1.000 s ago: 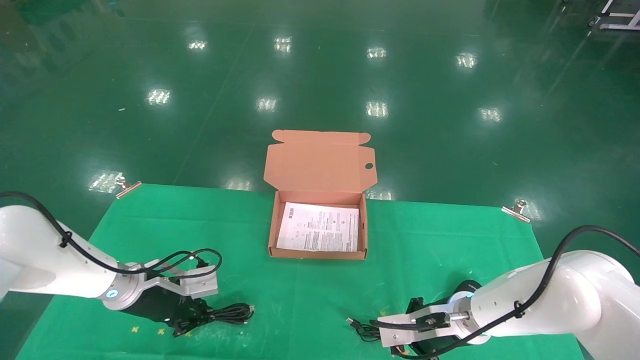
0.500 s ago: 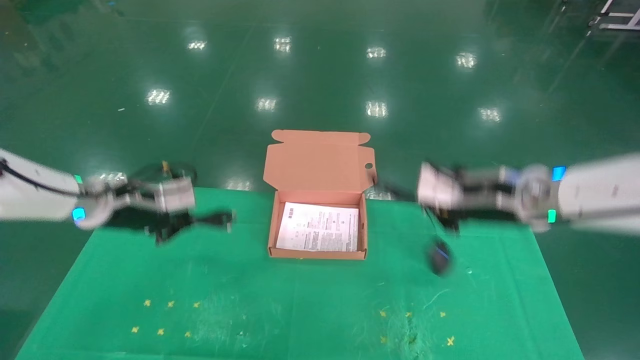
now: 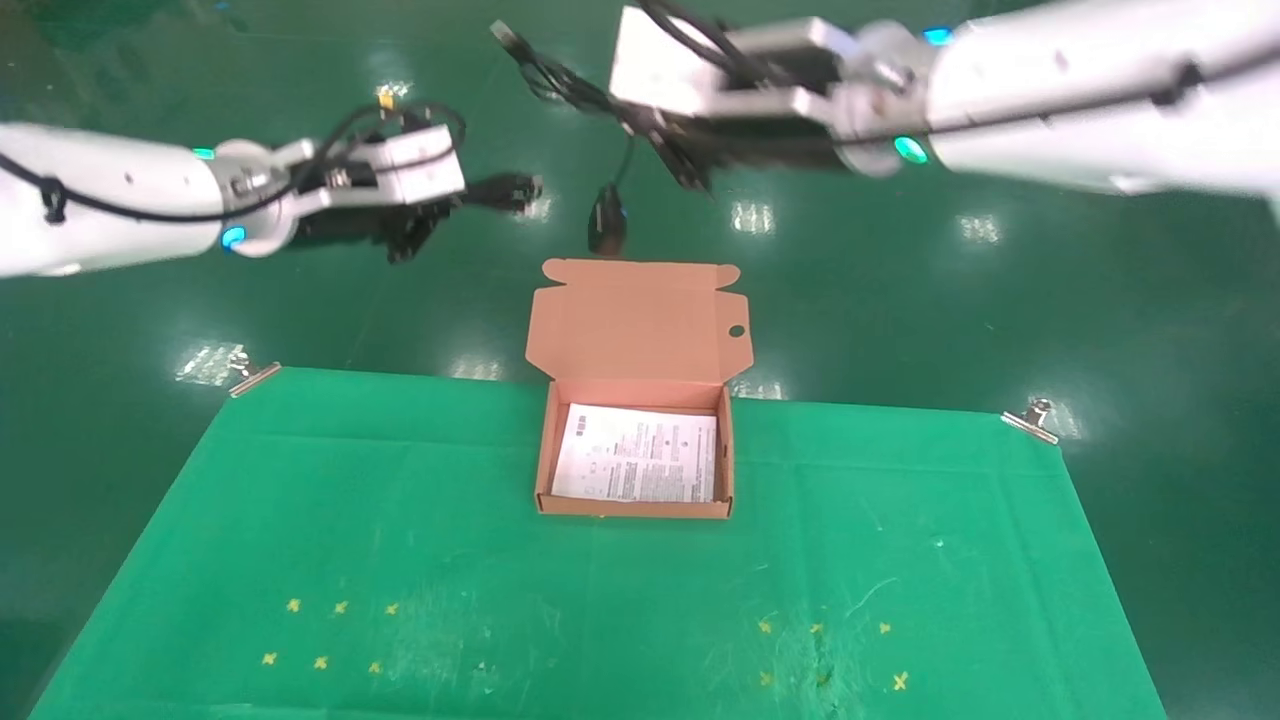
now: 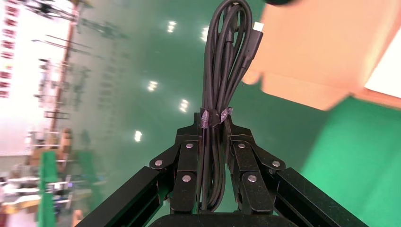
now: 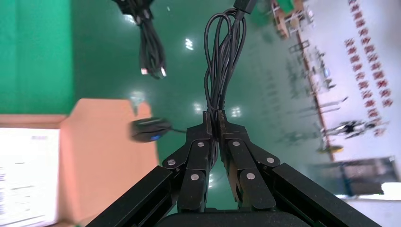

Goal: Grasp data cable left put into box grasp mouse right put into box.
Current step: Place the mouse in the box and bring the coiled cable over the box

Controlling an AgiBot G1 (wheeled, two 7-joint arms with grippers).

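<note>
The green mat (image 3: 600,600) lies over a shiny green floor (image 3: 1000,300); the box (image 3: 637,508) holds a printed sheet (image 3: 637,455). My left gripper (image 4: 211,124) clamps the data cable (image 4: 226,56), and my right gripper (image 5: 218,119) clamps the cord (image 5: 222,61) of the mouse (image 3: 606,228).

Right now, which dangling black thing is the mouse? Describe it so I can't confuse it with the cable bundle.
Start at the open orange box mid-table and look above its raised lid. The mouse hangs there by its thin cord from the right pincer. Unlike the long looped data cable clamped in the left pincer, it is a small oval body.
</note>
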